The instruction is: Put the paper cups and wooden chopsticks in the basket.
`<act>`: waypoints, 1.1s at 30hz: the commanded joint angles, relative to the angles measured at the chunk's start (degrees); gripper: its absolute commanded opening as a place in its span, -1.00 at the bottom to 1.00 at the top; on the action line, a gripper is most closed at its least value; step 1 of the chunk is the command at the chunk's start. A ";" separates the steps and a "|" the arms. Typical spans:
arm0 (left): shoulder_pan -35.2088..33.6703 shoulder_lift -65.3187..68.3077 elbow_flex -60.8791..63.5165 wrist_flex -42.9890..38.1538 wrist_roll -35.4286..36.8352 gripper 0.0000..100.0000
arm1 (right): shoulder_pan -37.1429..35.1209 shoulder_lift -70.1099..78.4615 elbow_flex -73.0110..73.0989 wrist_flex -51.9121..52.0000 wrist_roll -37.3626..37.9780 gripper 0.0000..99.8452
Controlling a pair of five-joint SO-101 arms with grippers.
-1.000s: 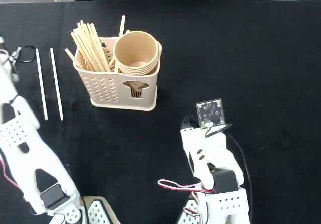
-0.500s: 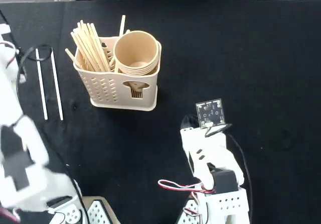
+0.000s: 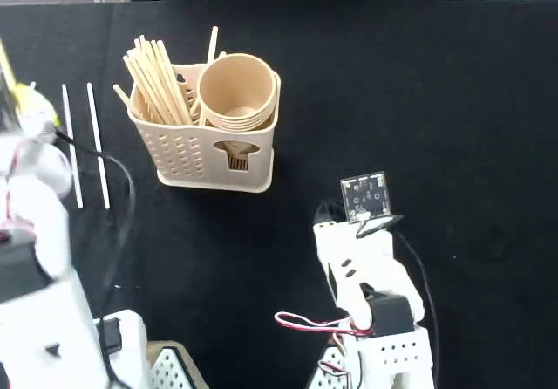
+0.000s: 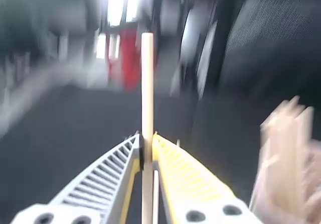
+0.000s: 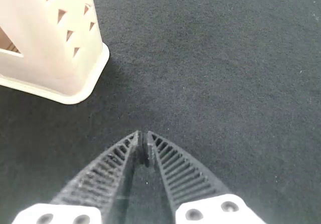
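On the near side of the basket (image 3: 187, 158), the right gripper (image 5: 142, 136) is resting low over the black worktop (image 3: 436, 101), its fingers lying together on nothing. Left of the basket, the left gripper (image 4: 146, 138) is holding one wooden chopstick (image 4: 147, 83), its fingers clamping the stick pointing forward. Beside it, two pale sticks (image 3: 85, 145) are lying flat, left of the basket. Inside the basket, the paper cups (image 3: 235, 92) are sitting stacked beside a chopstick bundle (image 3: 157, 79). The job is looking nearly done, with the held chopstick and those two waiting. No readable writing is showing.
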 commanded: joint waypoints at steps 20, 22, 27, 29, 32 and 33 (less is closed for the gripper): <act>24.13 17.23 -4.09 -36.13 16.53 -0.94 | 0.70 -0.57 -0.04 0.09 0.62 -0.97; 23.16 20.75 -3.65 -38.86 17.58 -0.94 | 0.70 -0.57 -0.04 0.09 0.62 -0.97; 19.38 25.49 -2.95 -39.91 22.07 -0.94 | 0.70 -0.57 -0.04 0.09 0.62 -0.97; 18.42 26.20 -2.24 -40.53 22.33 -0.94 | 0.70 -0.57 -0.04 0.09 0.62 -0.97; 18.42 26.20 -0.31 -40.44 22.33 -0.94 | 0.70 -0.57 -0.04 0.09 0.62 -0.97; 18.68 26.20 0.66 -39.56 22.07 -0.94 | 0.70 -0.57 -0.04 0.09 0.62 -0.97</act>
